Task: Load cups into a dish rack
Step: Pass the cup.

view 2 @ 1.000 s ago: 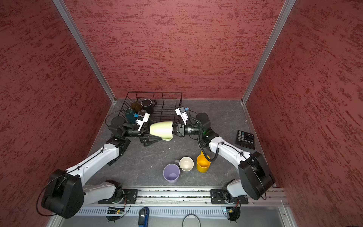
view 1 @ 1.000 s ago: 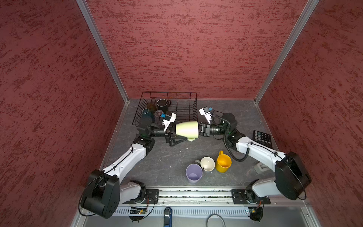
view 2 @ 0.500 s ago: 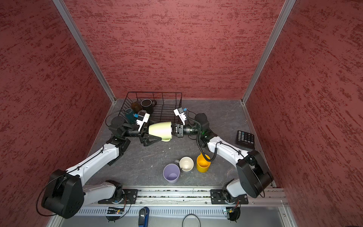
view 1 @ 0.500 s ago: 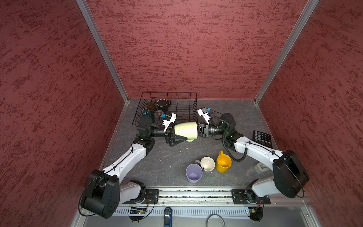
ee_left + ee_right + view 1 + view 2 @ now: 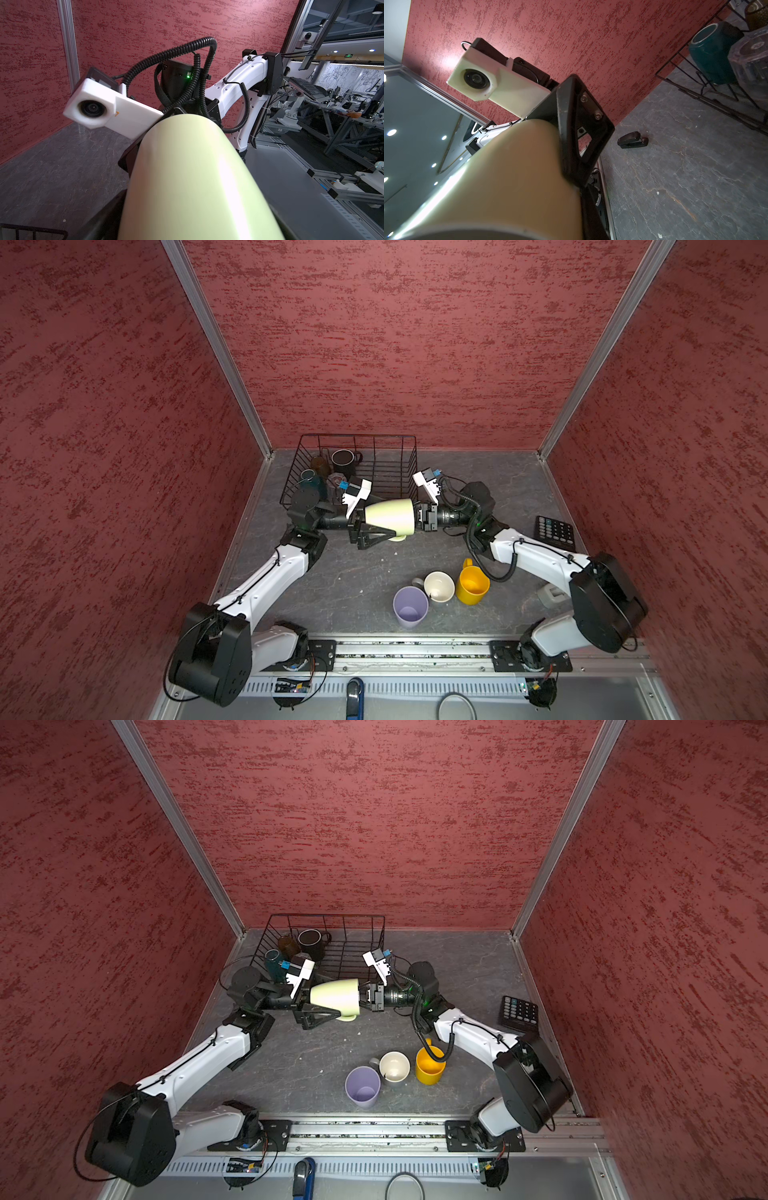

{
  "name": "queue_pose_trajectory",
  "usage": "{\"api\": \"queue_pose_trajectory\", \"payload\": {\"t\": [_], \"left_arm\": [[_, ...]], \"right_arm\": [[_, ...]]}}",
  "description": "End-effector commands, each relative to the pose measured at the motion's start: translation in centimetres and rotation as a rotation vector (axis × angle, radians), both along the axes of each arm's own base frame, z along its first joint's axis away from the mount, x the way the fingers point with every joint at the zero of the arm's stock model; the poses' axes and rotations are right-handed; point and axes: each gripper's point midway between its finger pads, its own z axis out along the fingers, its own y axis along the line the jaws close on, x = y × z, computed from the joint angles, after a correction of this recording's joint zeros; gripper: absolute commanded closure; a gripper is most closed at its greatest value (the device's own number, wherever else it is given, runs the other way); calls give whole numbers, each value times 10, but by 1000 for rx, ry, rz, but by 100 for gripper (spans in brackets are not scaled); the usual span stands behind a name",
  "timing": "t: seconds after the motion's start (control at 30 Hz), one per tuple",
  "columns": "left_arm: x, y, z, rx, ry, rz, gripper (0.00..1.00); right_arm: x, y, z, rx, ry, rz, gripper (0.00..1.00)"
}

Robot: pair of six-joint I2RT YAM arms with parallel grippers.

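Observation:
A pale green mug (image 5: 390, 514) (image 5: 334, 996) hangs on its side above the table, just in front of the black wire dish rack (image 5: 357, 436). My right gripper (image 5: 417, 516) is shut on its rim. My left gripper (image 5: 380, 518) is open around the narrow base end from the opposite side, and one black finger (image 5: 577, 128) lies along the mug wall. The other left finger is hidden. In the rack stand a black mug (image 5: 343, 462), an amber tumbler (image 5: 320, 466), a teal mug (image 5: 309, 481) and a clear glass (image 5: 334, 481).
Near the front of the table stand a lilac tumbler (image 5: 410, 607), a grey mug (image 5: 438, 587) and a yellow mug (image 5: 471, 584), close together beside my right forearm. A black calculator (image 5: 555, 533) lies at the right wall. A black stapler (image 5: 632, 140) lies near the rack.
My left jaws are still open around the mug's base end. The mug and my right gripper have crept slightly to the left.

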Motion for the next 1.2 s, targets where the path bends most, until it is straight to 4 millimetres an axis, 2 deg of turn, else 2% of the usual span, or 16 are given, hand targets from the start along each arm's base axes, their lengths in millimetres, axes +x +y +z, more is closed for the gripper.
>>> {"api": "queue_pose_trajectory", "payload": {"t": [0.0, 0.13, 0.33, 0.43, 0.53, 0.6, 0.77, 0.87, 1.0, 1.13, 1.17], "left_arm": [[-5, 1, 8, -15, -33, 0, 8], [-5, 0, 9, -16, -27, -3, 15], [1, -1, 12, 14, 23, 6, 37], [4, -1, 14, 22, 33, 17, 45], [3, 0, 15, 18, 29, 32, 65], [4, 1, 14, 20, 37, 46, 75], [1, 3, 17, 22, 22, 78, 100], [-3, 5, 21, 7, -24, 98, 100], [-8, 8, 27, 2, -58, 104, 100], [-11, 10, 31, -5, -83, 121, 100], [-12, 11, 32, -5, -87, 126, 100]], "right_arm": [[-7, -2, 31, 86, -89, 12, 100], [-7, 0, 31, 89, -86, 14, 100], [-6, 1, 27, 86, -72, 18, 100], [-5, 1, 26, 85, -69, 18, 100], [-6, 1, 27, 85, -69, 18, 100], [-4, 1, 26, 79, -68, 11, 100], [0, 1, 23, 55, -60, -16, 92], [2, 0, 22, 48, -58, -28, 90], [6, -3, 21, 30, -53, -66, 76], [13, -7, 16, 20, -35, -96, 68], [11, -12, 24, 33, -48, -106, 64]]}}
